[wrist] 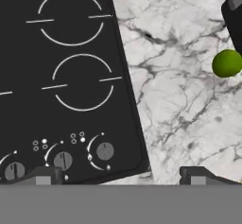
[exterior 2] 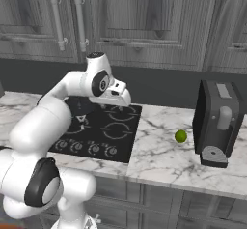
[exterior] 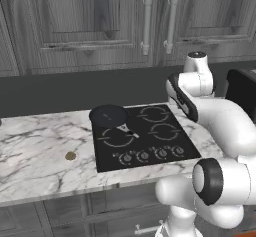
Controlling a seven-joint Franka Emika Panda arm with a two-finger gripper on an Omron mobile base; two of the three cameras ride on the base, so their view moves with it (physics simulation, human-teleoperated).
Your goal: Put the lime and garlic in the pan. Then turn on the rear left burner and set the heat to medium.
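1. I judge nothing is done yet: the pan sits empty on the cooktop's rear left burner.
2. The lime, a smooth green ball, lies on the marble table right of the cooktop, beside the dark coffee machine.
3. The garlic, a tan lump, rests left of the cooktop.
4. My hand hovers above the cooktop's right edge, released and holding nothing.
5. Both pickups and the knob turn remain.
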